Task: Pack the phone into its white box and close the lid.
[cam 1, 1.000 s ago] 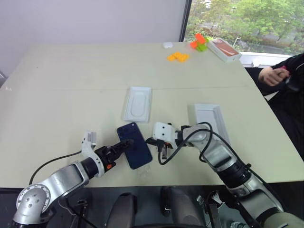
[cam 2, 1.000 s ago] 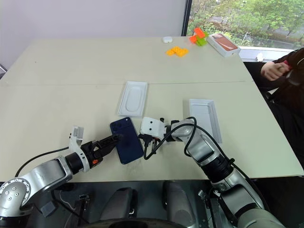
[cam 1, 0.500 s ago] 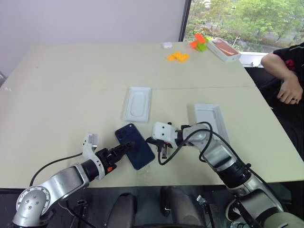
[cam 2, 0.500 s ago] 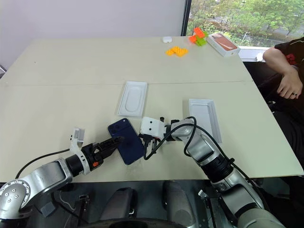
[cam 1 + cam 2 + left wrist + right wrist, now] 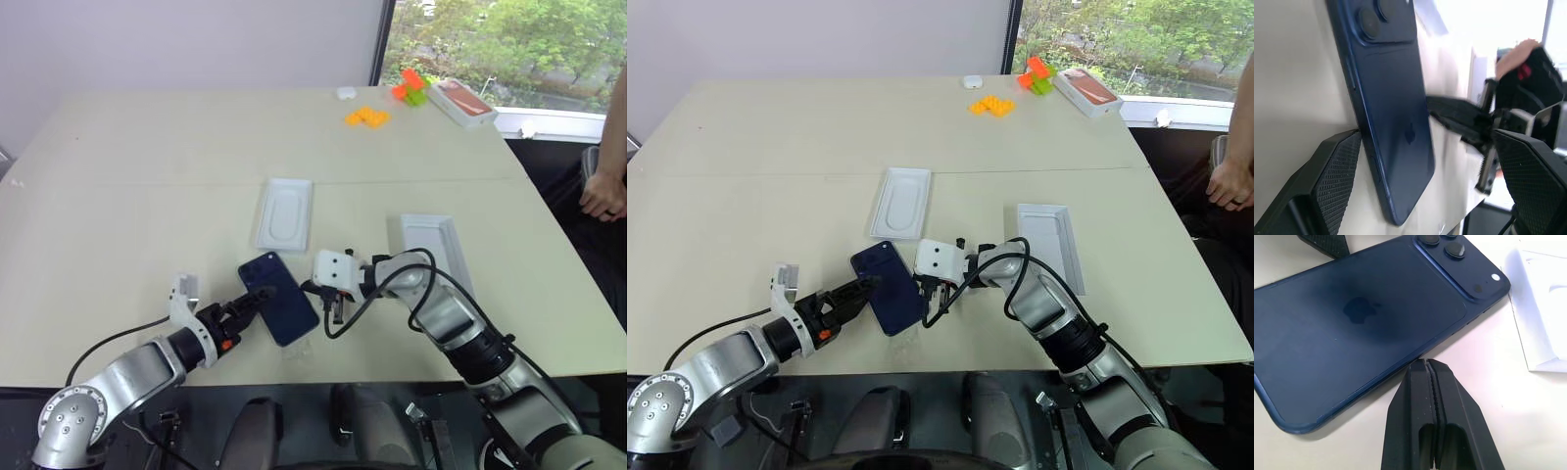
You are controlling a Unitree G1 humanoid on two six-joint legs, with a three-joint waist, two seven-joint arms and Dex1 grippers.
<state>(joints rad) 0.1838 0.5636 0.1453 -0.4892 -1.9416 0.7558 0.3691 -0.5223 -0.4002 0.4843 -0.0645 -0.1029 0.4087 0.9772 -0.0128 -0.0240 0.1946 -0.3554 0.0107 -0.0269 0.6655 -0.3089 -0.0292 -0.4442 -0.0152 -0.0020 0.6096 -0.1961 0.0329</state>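
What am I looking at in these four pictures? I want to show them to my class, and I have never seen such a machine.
It is a two-armed robot at a table. Two pictures come from cameras in its head, looking down over its arms; the other two come from cameras on its wrists. A dark blue phone lies camera side up near the table's front edge. The left gripper is open, one finger against the phone's long edge. The right gripper is shut, its tip at the opposite edge. Neither holds anything. Nearby lie a white insert with an oval recess and a white tray. At the far edge are orange blocks and an orange-topped box.
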